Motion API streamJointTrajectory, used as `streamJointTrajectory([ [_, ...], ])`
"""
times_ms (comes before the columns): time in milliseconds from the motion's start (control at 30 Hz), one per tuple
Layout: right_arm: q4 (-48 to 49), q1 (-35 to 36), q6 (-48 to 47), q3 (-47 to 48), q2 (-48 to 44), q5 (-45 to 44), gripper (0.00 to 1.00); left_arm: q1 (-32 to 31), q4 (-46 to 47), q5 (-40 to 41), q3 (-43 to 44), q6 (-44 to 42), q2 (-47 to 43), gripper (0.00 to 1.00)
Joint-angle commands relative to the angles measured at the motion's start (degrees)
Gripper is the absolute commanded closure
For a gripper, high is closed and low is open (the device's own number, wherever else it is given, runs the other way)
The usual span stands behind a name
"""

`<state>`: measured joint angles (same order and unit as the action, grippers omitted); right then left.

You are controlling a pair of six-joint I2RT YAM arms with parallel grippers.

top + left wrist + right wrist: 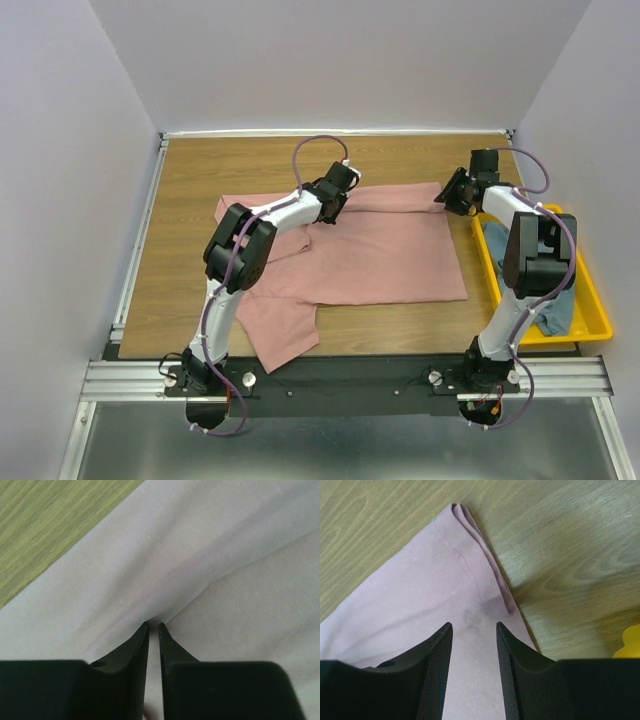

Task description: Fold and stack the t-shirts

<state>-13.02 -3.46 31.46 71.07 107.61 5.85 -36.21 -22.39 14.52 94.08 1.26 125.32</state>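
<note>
The dusty-pink t-shirt (380, 250) lies spread on the wooden table, partly folded, with a sleeve hanging toward the near edge. My left gripper (333, 205) sits at the shirt's far edge near the middle and is shut on a pinched fold of pink cloth (165, 580). My right gripper (447, 195) is open and sits just above the shirt's far right corner (465, 550), with cloth between the fingers but not pinched. The blue-grey t-shirt (555, 305) lies crumpled in the yellow bin.
The yellow plastic bin (598, 320) stands at the table's right side, close to the right arm; its edge shows in the right wrist view (630, 642). White walls enclose the table. Bare wood (190, 200) lies left of the shirt.
</note>
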Motion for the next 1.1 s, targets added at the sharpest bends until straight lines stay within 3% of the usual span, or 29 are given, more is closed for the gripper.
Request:
streamJointTrajectory([
  [0, -0.87, -0.31, -0.09, -0.05, 1.20, -0.22, 0.52, 0.00, -0.37, 0.15, 1.19, -0.73, 1.86, 0.83],
  [100, -0.87, -0.31, -0.09, -0.05, 1.20, -0.31, 0.52, 0.08, -0.46, -0.02, 1.63, -0.82, 1.51, 0.95],
  [233, -0.87, -0.31, -0.17, 0.04, 1.11, -0.40, 0.52, 0.08, -1.34, -0.37, 1.81, -0.91, 0.02, 1.00],
  [1067, -0.87, -0.31, 0.27, -0.32, 1.20, 0.30, 0.52, 0.00, -0.98, 1.12, -0.66, -0.91, -2.10, 1.00],
])
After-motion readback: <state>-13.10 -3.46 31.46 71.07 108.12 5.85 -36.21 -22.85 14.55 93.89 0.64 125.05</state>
